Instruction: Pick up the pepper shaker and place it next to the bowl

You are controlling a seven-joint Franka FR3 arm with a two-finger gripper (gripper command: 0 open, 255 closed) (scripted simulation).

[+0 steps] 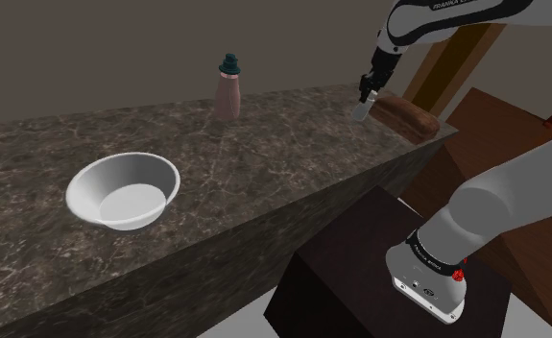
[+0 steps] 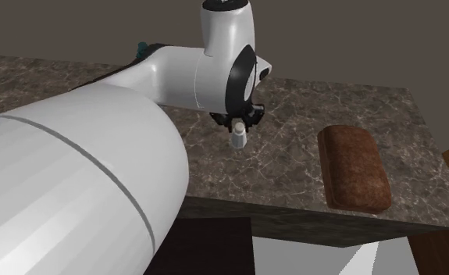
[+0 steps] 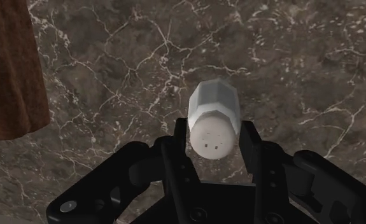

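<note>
1. Black two-finger gripper (image 3: 215,132): closed on the small white faceted pepper shaker (image 3: 214,118), clasping its holed top, over the dark marble counter (image 1: 264,163) at the shoulder view's right end.
2. Step in hand: carry it to the shoulder view's left, level, and set it upright beside the white round bowl (image 1: 89,179), clear of the rim.
3. Surroundings: a brown oblong loaf (image 1: 408,115) just beside the shaker; a pinkish bottle with dark teal cap (image 1: 228,91) at the far edge, probably off the path.

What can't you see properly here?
- Bottle: second exterior view, the arm hides all but its cap.
- Loaf: wrist view, cut off by the edge.
- Shaker: wrist view, jaws cover its sides; its far end faces away.
</note>
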